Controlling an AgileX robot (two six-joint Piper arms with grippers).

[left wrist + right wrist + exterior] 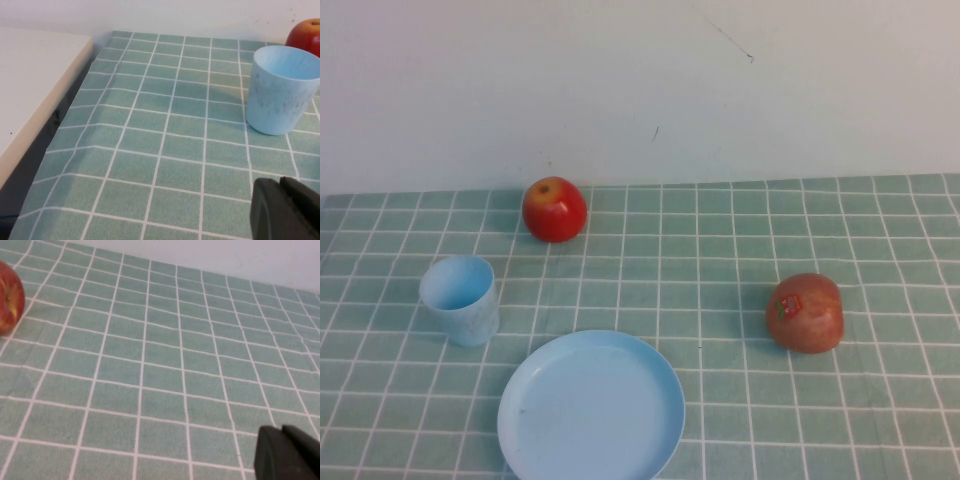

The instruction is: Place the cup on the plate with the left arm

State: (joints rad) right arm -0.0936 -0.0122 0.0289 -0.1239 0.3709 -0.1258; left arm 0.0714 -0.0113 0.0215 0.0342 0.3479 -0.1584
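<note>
The task is at its start: the cup (460,298) stands upright on the counter (740,420) just beside the empty plate (591,408), while the left gripper (286,210), fingers closed and empty, must open and approach; the right gripper (285,452) is closed too.

Left tool (286,210) matte black, rounded; right tool (287,454) alike.
</note>
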